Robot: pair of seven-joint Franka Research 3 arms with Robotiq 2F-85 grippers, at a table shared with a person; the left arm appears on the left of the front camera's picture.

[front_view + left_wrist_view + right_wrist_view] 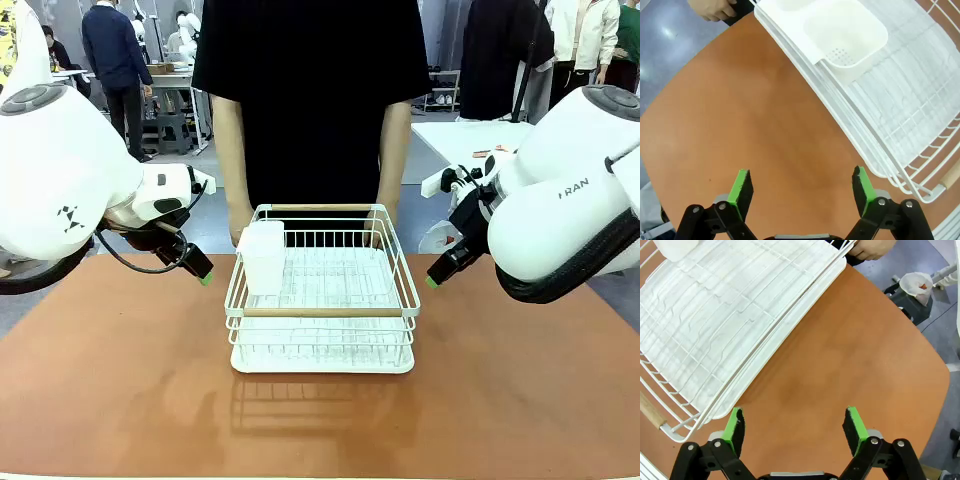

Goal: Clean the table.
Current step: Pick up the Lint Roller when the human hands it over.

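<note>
The terracotta table (120,400) carries a white wire dish rack (322,312) at its middle, with a white plastic cutlery cup (262,258) inside the rack's left side. The left gripper (800,176) hovers left of the rack and the right gripper (795,416) right of it, both with jaws spread wide.

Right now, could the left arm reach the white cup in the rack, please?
Probably yes: the open left hand hovers beside the rack, with bare table between it and the cup.
</note>
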